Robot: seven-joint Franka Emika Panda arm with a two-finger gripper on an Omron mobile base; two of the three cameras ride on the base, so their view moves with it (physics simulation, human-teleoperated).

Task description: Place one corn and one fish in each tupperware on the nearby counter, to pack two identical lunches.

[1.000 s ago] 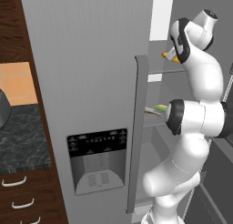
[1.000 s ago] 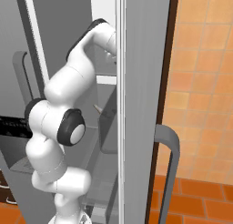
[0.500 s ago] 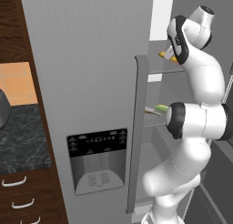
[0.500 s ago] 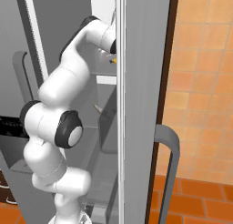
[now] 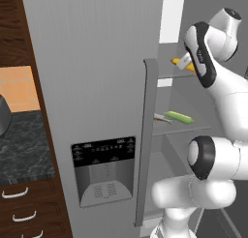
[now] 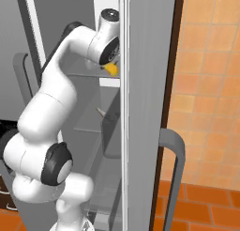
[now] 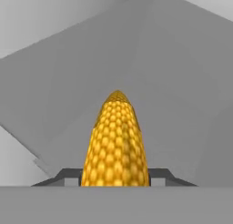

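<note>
the jaws [image 7: 116, 180] were already closed and still sit clamped on the plain yellow corn [image 7: 116, 141]; in the hand view the cob rises straight toward 12 o'clock from between the two dark tips, one tip pressed to each flank. that reads as the first grasp made: one cob is in hand, but nothing is packed yet, since the arm is reaching deep inside the open fridge [image 5: 97, 77] at the upper shelf [image 5: 169, 75].

in the left base view the corn [image 5: 181, 63] shows yellow at the shelf's edge, at 9 o'clock of the wrist. the husked corn [image 5: 178, 117] lies on the shelf below, apart from the arm, with a pale slender thing just beside it at 9 o'clock, too small to name. in the right base view the held corn [image 6: 111, 68] peeks out at 6 o'clock of the hand, against the door's edge.

compared with a second ago the wrist has swung a little and the jaws have kept their hold on the cob; the base and fridge stand as before. the surface [image 5: 22, 145] lies well off at 9 o'clock, so a withdrawal and carry seem next.
</note>
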